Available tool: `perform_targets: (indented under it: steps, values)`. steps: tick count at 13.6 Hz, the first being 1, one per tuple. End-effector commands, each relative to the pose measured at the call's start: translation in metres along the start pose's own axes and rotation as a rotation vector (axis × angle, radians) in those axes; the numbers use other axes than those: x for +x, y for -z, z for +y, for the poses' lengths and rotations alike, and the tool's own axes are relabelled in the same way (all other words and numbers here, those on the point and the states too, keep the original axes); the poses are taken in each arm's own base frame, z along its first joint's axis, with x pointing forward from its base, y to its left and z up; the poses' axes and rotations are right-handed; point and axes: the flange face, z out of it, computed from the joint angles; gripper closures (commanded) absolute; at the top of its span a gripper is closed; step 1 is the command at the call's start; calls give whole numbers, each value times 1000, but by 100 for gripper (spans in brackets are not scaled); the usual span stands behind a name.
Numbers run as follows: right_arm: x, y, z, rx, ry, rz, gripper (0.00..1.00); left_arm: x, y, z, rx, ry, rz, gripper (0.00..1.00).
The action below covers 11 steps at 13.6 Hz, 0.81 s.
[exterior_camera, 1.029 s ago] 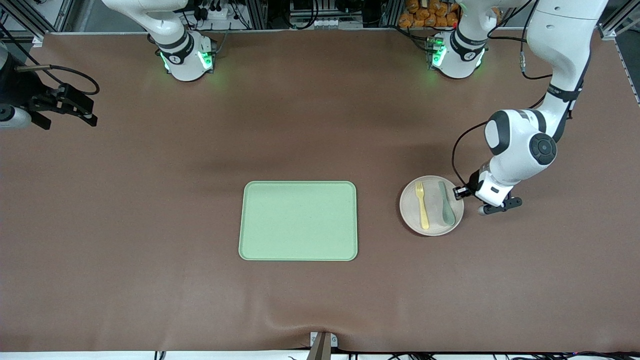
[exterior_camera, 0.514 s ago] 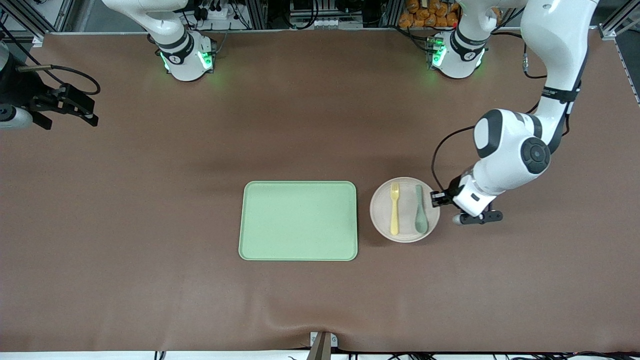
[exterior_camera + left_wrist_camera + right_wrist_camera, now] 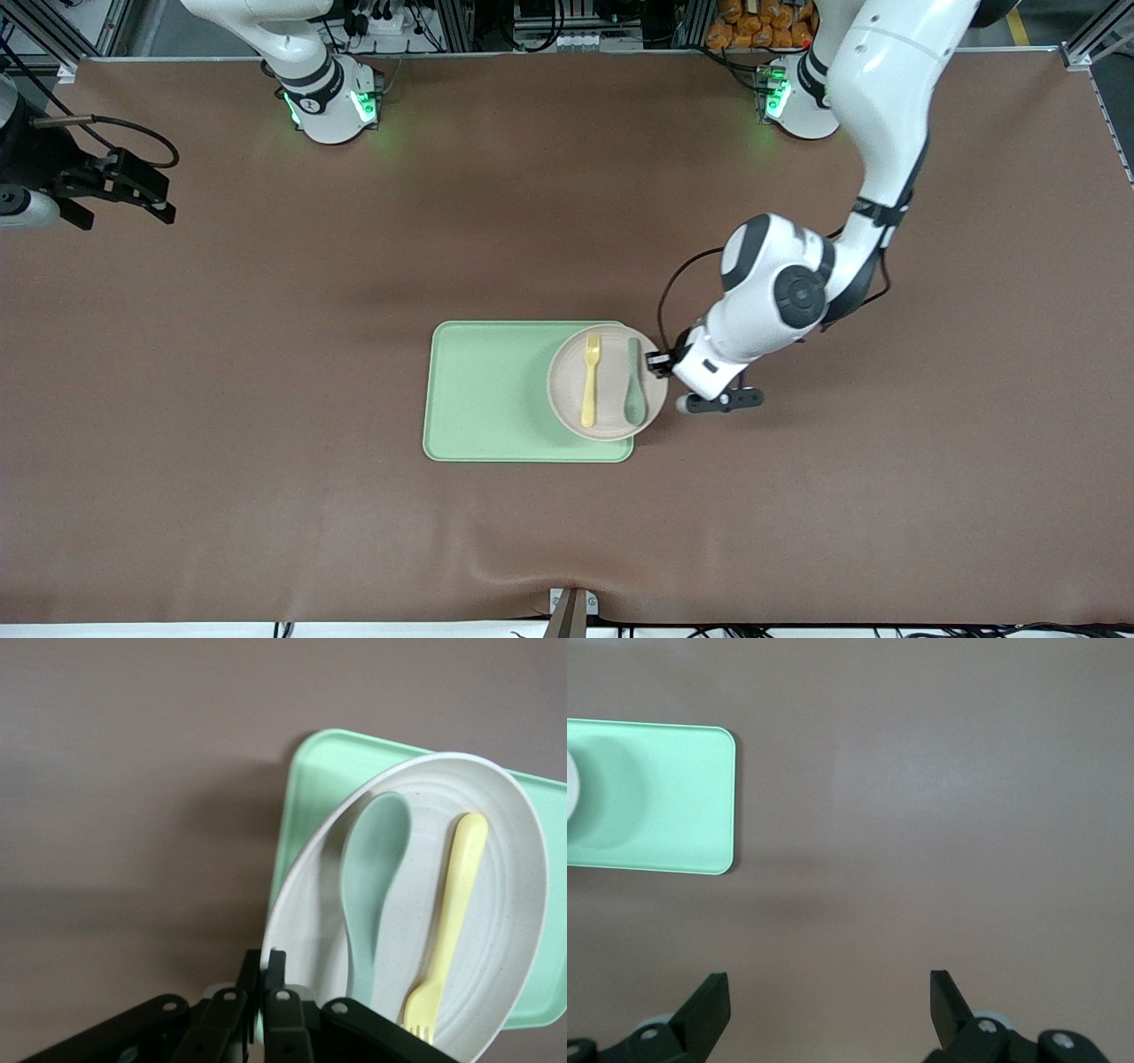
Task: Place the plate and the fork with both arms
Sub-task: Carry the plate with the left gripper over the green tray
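Observation:
The pale speckled plate (image 3: 567, 394) hangs over the end of the light green tray (image 3: 487, 390) that is toward the left arm. My left gripper (image 3: 663, 361) is shut on its rim. On the plate lie the yellow fork (image 3: 589, 379) and, beside it, a grey-green spoon (image 3: 634, 394). The left wrist view shows the plate (image 3: 514, 904), fork (image 3: 452, 912) and spoon (image 3: 372, 877) over the tray (image 3: 328, 771), with the left gripper (image 3: 273, 961) pinching the plate's edge. My right gripper (image 3: 166, 202) waits open over the table's right-arm end, holding nothing; the right wrist view shows it (image 3: 830, 992) above bare mat.
Brown mat covers the whole table. The tray's part toward the right arm (image 3: 664, 797) is bare. A small bracket (image 3: 571, 607) sits at the table edge nearest the front camera. The arm bases (image 3: 330, 102) stand along the table's other long edge.
My left gripper has carried the plate, with fork and spoon on it, sideways from the mat to over the tray's end. The right arm has not moved.

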Motion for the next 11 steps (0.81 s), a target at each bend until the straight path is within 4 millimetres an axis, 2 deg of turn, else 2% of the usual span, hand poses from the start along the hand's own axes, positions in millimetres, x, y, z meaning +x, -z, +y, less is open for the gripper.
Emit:
perform_targets:
  steps: [1, 6, 8, 9, 10, 11]
  values:
    - [-7, 2, 0, 11, 10, 8, 0, 14, -25, 19, -21, 33, 8, 100]
    - [-7, 2, 1, 11, 10, 8, 0, -1, -77, 32, -43, 92, 37, 100]
    - [-7, 1, 1, 11, 10, 5, 0, -8, -84, 37, -41, 90, 34, 100]
    - [-7, 2, 1, 11, 8, 7, 0, -9, -85, 37, -40, 90, 33, 93]
    - [-7, 2, 1, 11, 8, 7, 0, -9, -83, 38, -41, 86, 36, 42]
    - [-7, 1, 1, 11, 7, 4, 0, -9, -78, 40, -46, 91, 39, 0]
